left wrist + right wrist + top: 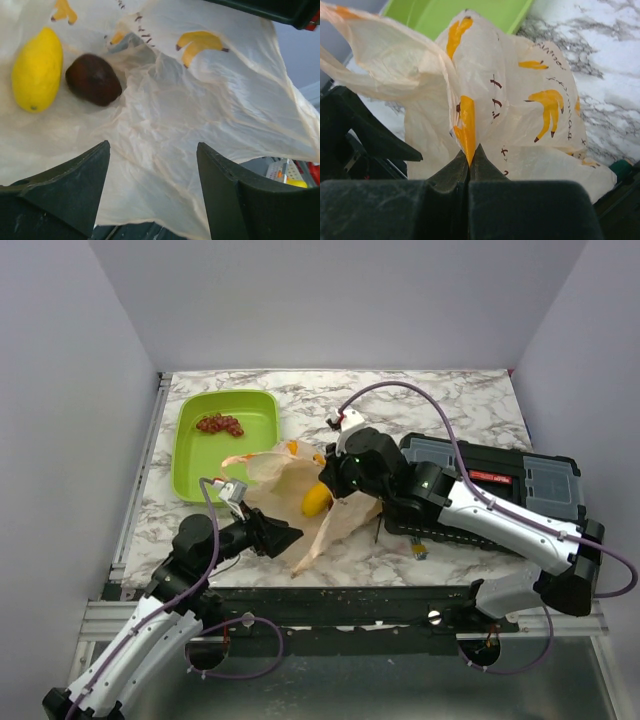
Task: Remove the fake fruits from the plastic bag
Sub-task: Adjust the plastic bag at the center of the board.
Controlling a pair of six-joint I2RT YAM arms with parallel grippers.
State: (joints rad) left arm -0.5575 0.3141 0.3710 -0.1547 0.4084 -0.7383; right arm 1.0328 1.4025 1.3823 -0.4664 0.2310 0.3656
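Observation:
The peach-beige plastic bag [285, 475] lies crumpled mid-table. My right gripper [337, 472] is shut on a fold of the bag [520, 100] at an orange print, pinched at the tips [470, 156]. The yellow mango-like fruit [316, 500] lies among the bag's folds; in the left wrist view it [37, 70] sits beside a dark red-brown oval fruit [93, 79]. My left gripper [290, 535] is open at the bag's near edge, with the bag film [200, 115] spreading beyond its tips [152, 150]. The dark red grapes [220, 424] lie in the lime-green tray [255, 405].
A black toolbox [500, 480] lies at the right under my right arm. The green tray's rim [470, 15] shows behind the bag. White walls stand on three sides of the marble table [450, 400].

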